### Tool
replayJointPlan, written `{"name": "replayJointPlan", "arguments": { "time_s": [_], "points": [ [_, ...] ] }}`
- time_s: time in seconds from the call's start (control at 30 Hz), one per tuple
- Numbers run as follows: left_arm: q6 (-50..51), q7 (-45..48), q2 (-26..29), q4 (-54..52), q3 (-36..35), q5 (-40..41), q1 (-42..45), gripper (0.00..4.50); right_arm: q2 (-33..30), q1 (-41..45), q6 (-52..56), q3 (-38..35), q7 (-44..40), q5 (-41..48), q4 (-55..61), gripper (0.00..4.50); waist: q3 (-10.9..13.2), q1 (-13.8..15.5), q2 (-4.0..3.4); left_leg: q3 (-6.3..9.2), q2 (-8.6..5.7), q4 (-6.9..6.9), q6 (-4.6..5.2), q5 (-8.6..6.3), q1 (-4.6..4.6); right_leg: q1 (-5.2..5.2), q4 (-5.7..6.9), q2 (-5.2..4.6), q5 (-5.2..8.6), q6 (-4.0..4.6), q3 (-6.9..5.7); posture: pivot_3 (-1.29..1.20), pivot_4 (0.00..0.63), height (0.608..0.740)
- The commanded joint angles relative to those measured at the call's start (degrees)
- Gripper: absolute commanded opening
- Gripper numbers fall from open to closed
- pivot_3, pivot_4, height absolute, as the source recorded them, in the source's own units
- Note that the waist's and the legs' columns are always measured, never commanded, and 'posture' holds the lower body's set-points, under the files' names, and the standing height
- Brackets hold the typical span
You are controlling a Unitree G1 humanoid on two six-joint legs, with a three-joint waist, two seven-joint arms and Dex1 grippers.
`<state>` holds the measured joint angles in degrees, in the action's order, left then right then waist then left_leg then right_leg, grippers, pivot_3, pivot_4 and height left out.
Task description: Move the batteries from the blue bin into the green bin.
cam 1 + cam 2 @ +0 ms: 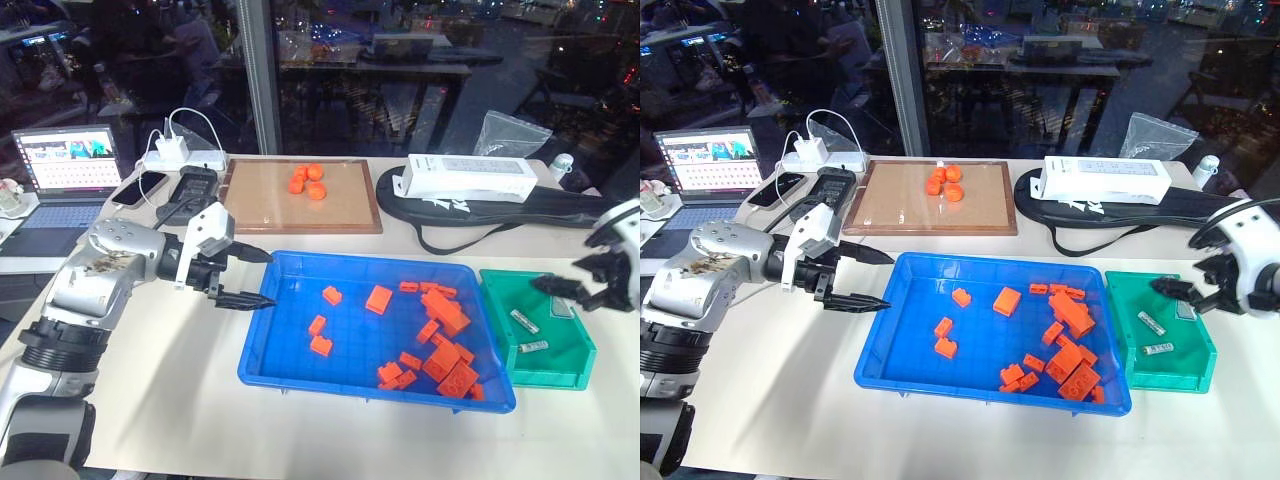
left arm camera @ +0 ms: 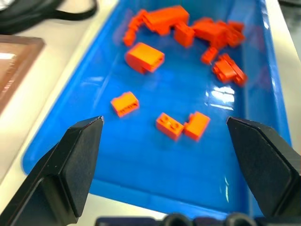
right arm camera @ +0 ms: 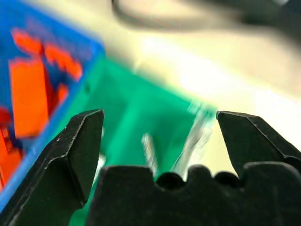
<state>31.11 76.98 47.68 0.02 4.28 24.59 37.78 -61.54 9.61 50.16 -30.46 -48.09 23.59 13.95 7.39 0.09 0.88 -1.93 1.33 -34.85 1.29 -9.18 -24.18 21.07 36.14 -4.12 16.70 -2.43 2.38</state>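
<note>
Left eye view: the blue bin point(image 1: 262, 352) sits in the middle of the table with orange blocks point(image 1: 441, 352) scattered inside, most toward its right end, and the green bin point(image 1: 566, 372) stands just beside it on the right. 2 batteries point(image 1: 524, 321) lie in the green bin, near its middle; I see none in the blue bin. The left gripper point(image 1: 258, 278) hangs over the blue bin's left edge, fingers spread and empty. The right gripper point(image 1: 568, 290) hovers over the green bin's far edge, fingers apart, grasping nothing. Farther back lie a wooden-framed tray point(image 1: 340, 218) with orange pieces, a white box point(image 1: 468, 178), and a laptop point(image 1: 64, 170) at far left. Left wrist view: the left gripper's fingers point(image 2: 75, 160) stand wide apart above the blocks. Right wrist view: the right gripper's fingers point(image 3: 77, 146) are spread wide over the green bin, batteries blurred beneath.
</note>
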Motion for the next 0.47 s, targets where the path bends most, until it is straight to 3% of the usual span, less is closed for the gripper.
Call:
{"name": "replayJointPlan", "arguments": {
  "time_s": [0.03, 0.23, 0.47],
  "points": [
    [-2.5, -5.0, -1.9, 0.3, -2.9, -0.8, -0.1, 4.5, 5.0, -4.6, -6.1, -7.7, -3.8, 4.6, 7.1, 4.48, 0.0, 0.0, -0.09, 0.01, 0.03, 0.01, 0.0, 0.0, -0.01, 0.02, 0.01, 0.01, 0.0, -0.01, 0.02, 0.0, 0.15, 0.699],
    [-0.8, -12.5, -4.2, -2.6, -6.4, -0.1, -3.5, 4.5, 8.1, -13.2, -6.7, -8.8, -6.5, 7.3, 12.1, 4.48, -0.1, 0.1, -0.17, 0.0, 0.11, -0.11, 0.0, 0.0, 0.01, -0.03, 0.11, 0.0, -0.12, 0.11, 0.05, 0.0, 0.15, 0.699],
    [0.4, -13.4, -3.3, -4.7, -7.7, 1.6, -7.8, 4.5, 6.5, -13.4, -7.5, -7.3, -6.2, 6.8, 9.2, 4.48, -0.1, 0.0, -0.17, -0.14, 0.28, -0.1, -0.01, 0.0, 0.09, -0.05, 0.07, 0.01, -0.25, 0.33, 0.05, 0.0, 0.15, 0.699]
  ]
}}
